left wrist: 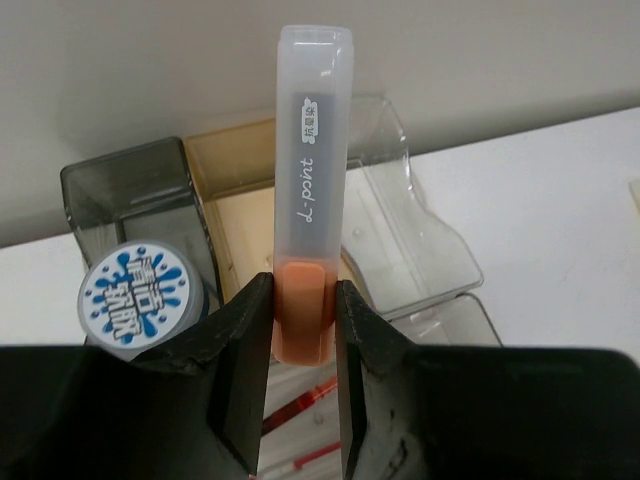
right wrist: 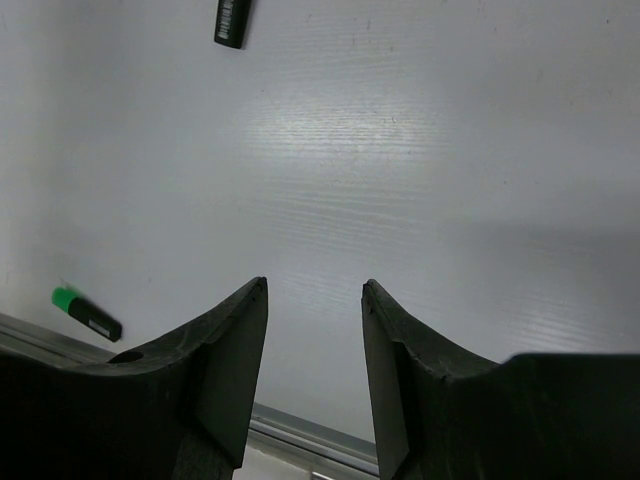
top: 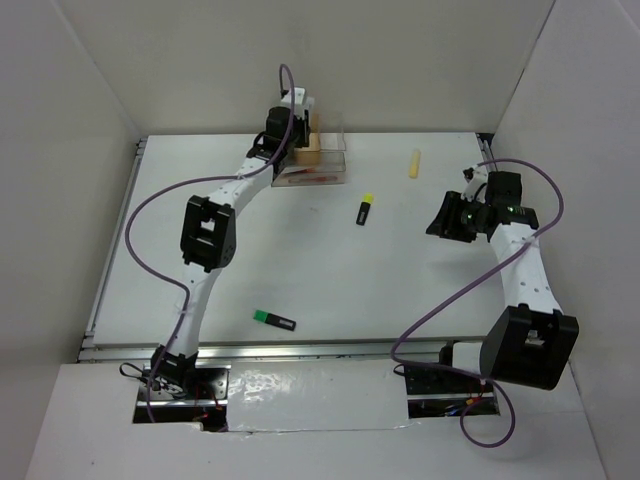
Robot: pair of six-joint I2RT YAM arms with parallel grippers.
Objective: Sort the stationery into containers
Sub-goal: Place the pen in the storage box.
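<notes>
Your left hand (left wrist: 303, 335) is squeezing the orange marker (left wrist: 312, 150) by its orange end and holding it over the clear organiser (left wrist: 425, 255) at the back of the surface (top: 400, 280), right by the brown box (left wrist: 235, 170). I think you are going to need to line it up over a tall box, go down a bit and let go softly. Your right hand (right wrist: 315, 300) is hanging part open with nothing in it, and the yellow-tipped highlighter (top: 365, 209) and green-tipped highlighter (top: 273, 319) are lying out waiting.
</notes>
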